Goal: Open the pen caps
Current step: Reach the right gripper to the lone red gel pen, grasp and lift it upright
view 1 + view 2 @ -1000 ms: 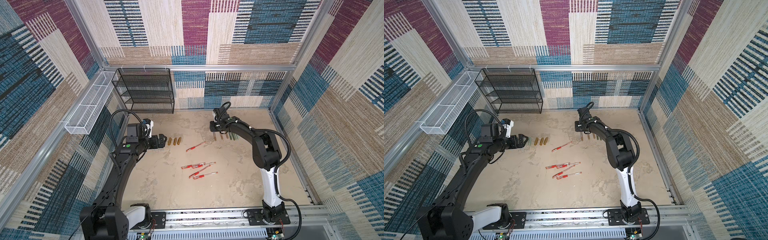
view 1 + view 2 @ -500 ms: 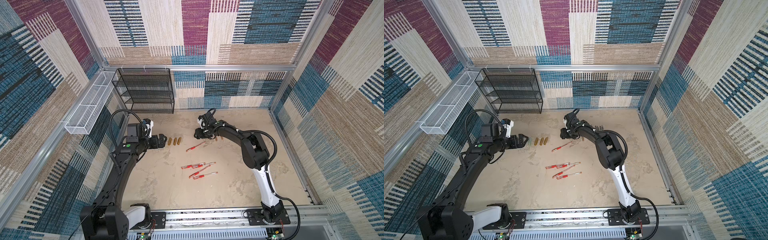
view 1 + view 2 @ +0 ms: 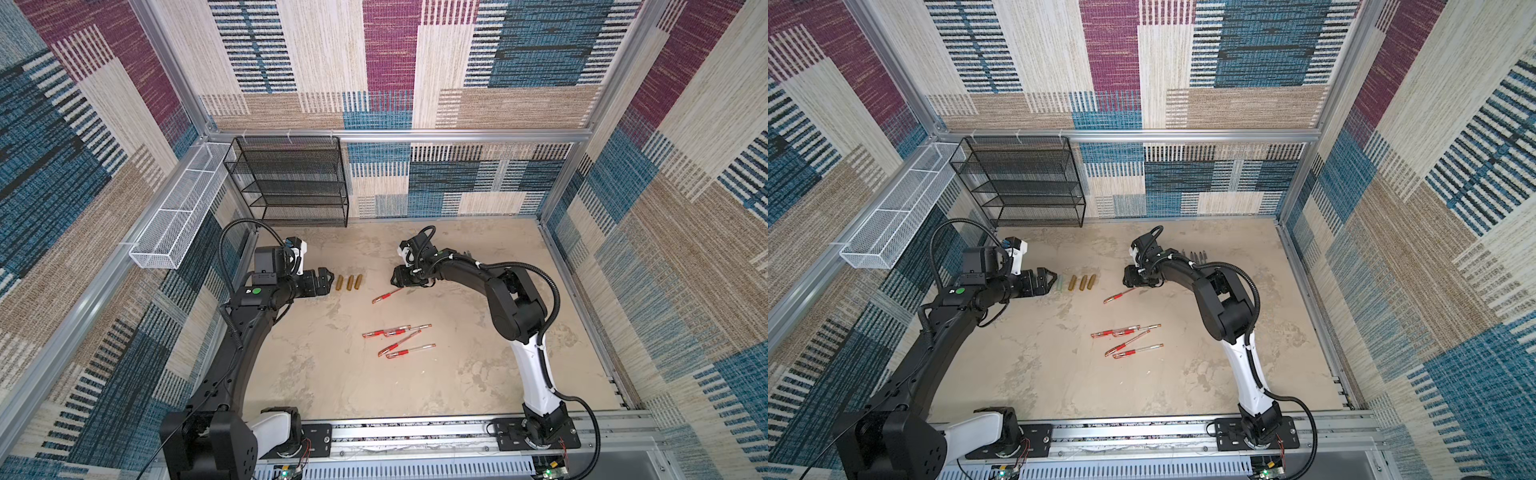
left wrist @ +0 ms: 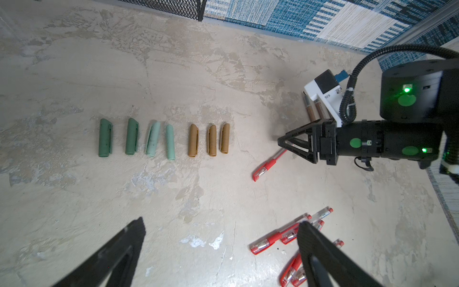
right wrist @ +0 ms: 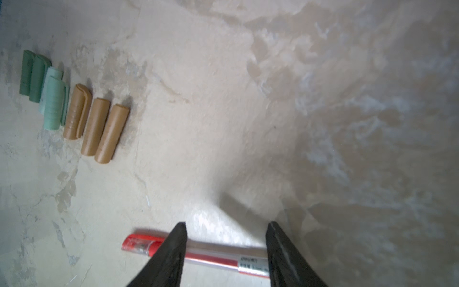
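Note:
Several loose green pen caps point(image 4: 131, 136) and three gold ones point(image 4: 211, 140) lie in a row on the table; the gold ones point(image 3: 349, 282) show in both top views. My left gripper point(image 4: 221, 222) hovers open and empty just left of that row point(image 3: 1054, 276). One red pen point(image 5: 216, 258) lies alone, its red cap point(image 5: 141, 244) still on. My right gripper point(image 5: 227, 225) is open right over it, one finger above the cap end, one above the barrel. Both top views show that gripper point(image 3: 392, 281) at the pen's point(image 3: 386, 296) far end.
Several more capped red pens point(image 3: 397, 340) lie in a loose heap mid-table. Uncapped brown pen bodies point(image 4: 315, 109) rest behind the right arm. A black mesh shelf point(image 3: 291, 183) stands at the back left, and a white wire basket point(image 3: 178, 216) hangs on the left wall.
My right arm has swung left from the pen bodies at the back to the lone red pen, and its jaws have widened. The left arm has not moved.

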